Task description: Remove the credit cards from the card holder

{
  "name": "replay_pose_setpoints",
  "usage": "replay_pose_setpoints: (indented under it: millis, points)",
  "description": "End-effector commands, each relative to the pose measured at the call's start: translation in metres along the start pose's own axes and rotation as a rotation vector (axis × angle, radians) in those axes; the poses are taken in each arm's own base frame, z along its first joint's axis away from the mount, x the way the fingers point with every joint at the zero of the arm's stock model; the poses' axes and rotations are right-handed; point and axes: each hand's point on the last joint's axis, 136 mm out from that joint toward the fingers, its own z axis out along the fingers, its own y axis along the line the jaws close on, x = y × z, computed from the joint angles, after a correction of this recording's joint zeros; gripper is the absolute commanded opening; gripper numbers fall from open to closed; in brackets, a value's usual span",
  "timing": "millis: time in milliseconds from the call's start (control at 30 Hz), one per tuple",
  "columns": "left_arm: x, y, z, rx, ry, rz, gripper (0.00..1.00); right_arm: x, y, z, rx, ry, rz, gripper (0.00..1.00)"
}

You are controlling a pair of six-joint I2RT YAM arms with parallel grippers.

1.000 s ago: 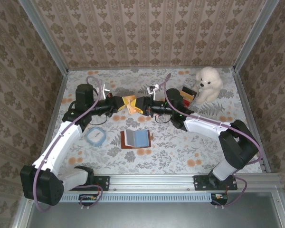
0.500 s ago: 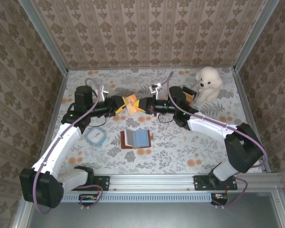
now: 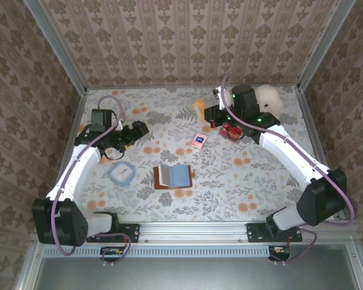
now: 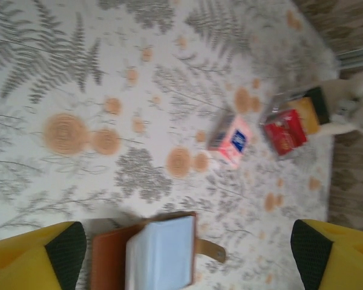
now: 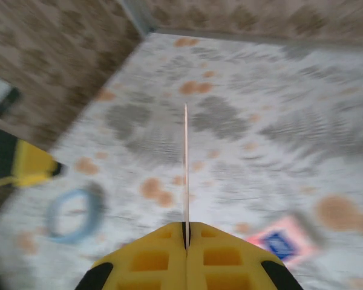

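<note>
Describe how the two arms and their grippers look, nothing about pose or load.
The left arm and right arm have white link shells with black joints and bases. A purple cable loops along each. The left gripper and right gripper have yellow fingers with black textured pads; the yellow shells show square recesses.

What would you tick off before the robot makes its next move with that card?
1. The right claw is shut on the card: ok.
2. The left claw is open, holding nothing: ok.
3. The card holder lies open on the table: ok.
4. More cards remain inside it: cannot tell.
5. The pink packet lies on the table, apart from the card holder: ok.
</note>
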Motion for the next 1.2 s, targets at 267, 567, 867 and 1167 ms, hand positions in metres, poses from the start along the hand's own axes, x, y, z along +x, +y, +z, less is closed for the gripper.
replay_pose_setpoints:
  millis: [267,567,867,1167]
  points:
    - [-0.021,0.028,-0.004,-0.142,-0.035,0.113,1.00,0.030,-0.110,-0.015,0.227,0.288,-0.488,0.00]
    - [-0.018,0.035,0.000,-0.144,-0.032,0.098,1.00,0.071,-0.167,0.003,0.234,0.488,-0.634,0.00]
    - [-0.013,0.043,0.006,-0.156,-0.002,0.068,1.00,0.081,-0.202,0.031,0.239,0.536,-0.661,0.00]
    - [-0.008,0.047,0.009,-0.167,0.023,0.053,1.00,0.089,-0.219,0.041,0.241,0.562,-0.661,0.00]
